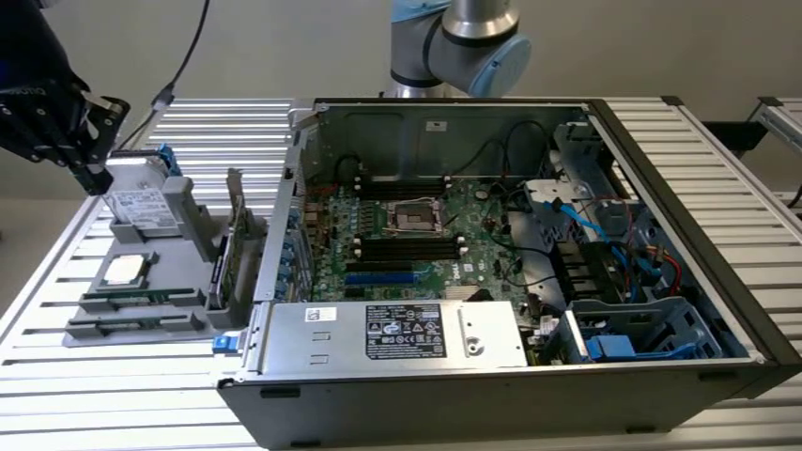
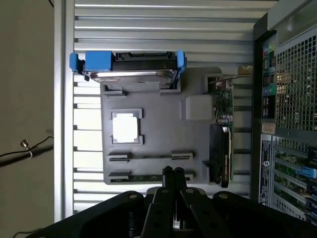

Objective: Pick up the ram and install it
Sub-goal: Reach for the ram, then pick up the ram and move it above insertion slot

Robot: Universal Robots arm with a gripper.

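A: The ram [image 2: 146,177] is sitting in the slot along the tray's [image 2: 163,134] outer edge.

B: And the end effector [image 2: 173,171] is hovering near that same edge of the tray, fingers pressed together and gripping nothing.

A: Going down like that, I'd say it's risking jabbing the thin stick instead of straddling it.

A ribbed metal tabletop [image 1: 113,395] is shown. An open computer case [image 1: 501,399] is set on it toward the exterior view's right. A grey tray [image 1: 169,272] is placed just beside the case, at the exterior view's left.
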